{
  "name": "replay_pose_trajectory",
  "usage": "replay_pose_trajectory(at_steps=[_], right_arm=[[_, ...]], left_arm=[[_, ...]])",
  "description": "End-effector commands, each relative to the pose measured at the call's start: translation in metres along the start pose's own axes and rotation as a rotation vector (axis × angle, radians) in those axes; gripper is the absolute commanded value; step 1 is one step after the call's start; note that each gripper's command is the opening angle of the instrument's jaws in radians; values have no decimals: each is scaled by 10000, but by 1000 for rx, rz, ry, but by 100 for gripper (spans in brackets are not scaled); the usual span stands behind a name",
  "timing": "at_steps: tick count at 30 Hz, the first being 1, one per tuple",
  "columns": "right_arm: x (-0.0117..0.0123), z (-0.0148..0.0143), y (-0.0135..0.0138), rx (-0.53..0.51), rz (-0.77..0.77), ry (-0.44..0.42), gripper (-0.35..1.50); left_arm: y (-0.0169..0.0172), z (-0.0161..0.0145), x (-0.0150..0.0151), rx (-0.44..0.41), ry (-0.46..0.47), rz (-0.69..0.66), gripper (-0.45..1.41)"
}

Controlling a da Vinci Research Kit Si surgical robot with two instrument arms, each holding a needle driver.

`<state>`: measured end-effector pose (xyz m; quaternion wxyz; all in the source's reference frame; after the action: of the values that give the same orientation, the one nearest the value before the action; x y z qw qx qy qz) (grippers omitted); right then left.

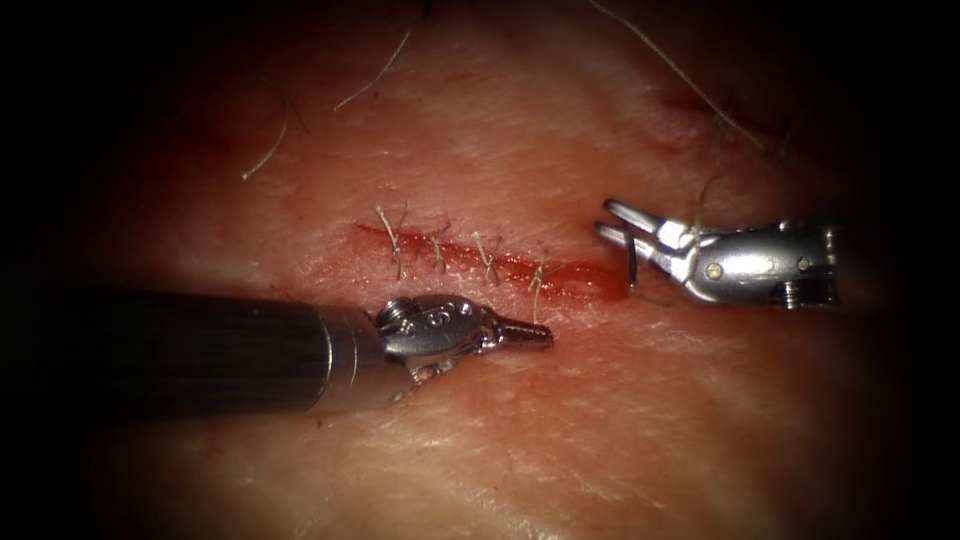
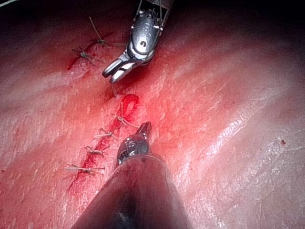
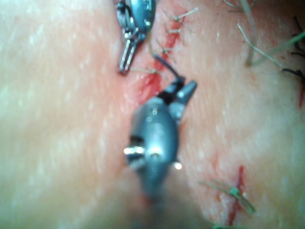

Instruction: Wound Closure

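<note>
Needle (image 1: 631,262): dark, curved; held crosswise between the right tool's jaws, a short way back from their tips, near 1 end of the curve as far as can be judged; lower arc hanging just below the jaws toward the tissue. Entry into the tissue: cannot tell; tip lies close to the surface at the cut's right end.

Thread (image 1: 712,180): pale strand rising from behind the right tool's jaws, away over the tissue.

Right tool (image 1: 622,222): in from the right, jaws slightly parted at the tips yet clamped on the needle; tips just above the cut's right end.

Cut (image 1: 575,278): red line running leftward from the right tool's tips; 4 tied stitches (image 1: 440,250) across it, cut ends standing up; unstitched stretch with red fluid (image 2: 129,102) between the last stitch and the right tool's tips.

Left tool (image 1: 528,333): jaws closed together, holding nothing; tips just below the cut, beside the 4th stitch, apart from the needle.

Tissue (image 1: 620,420): pale, glistening; stray cut ends of thread (image 1: 372,78) lying well beyond both tools.

Step in hand, as judged: needle loaded and set at the open right end for a 5th stitch.

Next move calls for: needle tip square to the cut's edge, bite matched to the 4 placed; left jaws free to receive.
</note>
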<state>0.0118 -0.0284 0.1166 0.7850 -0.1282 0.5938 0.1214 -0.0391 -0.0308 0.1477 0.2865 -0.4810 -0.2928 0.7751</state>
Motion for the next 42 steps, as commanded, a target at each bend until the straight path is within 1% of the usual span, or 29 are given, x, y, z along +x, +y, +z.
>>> replay_pose_trajectory(at_steps=[1,3,10,24,28,31,35,42], right_arm=[[-1,4,-3,3,35,1,-35],[-1,3,-2,3,42,1,-35],[-2,4,0,26,161,-17,-35],[-4,16,4,74,282,-18,-35],[-3,17,6,79,284,-18,-35],[-2,17,9,67,168,1,-35],[-1,17,9,67,92,6,-35],[0,19,9,73,86,0,-35]], left_arm=[[-1,8,-5,-1,0,-1,-5],[-1,8,-5,-1,0,-1,-5],[-1,10,-6,-3,-1,-1,-5],[-1,11,-6,-3,-5,0,-5],[-1,11,-6,-4,-5,0,-5],[-1,11,-6,-3,-4,0,-5],[0,11,-6,-3,-4,0,-6],[0,10,-6,-4,-5,0,-6]])
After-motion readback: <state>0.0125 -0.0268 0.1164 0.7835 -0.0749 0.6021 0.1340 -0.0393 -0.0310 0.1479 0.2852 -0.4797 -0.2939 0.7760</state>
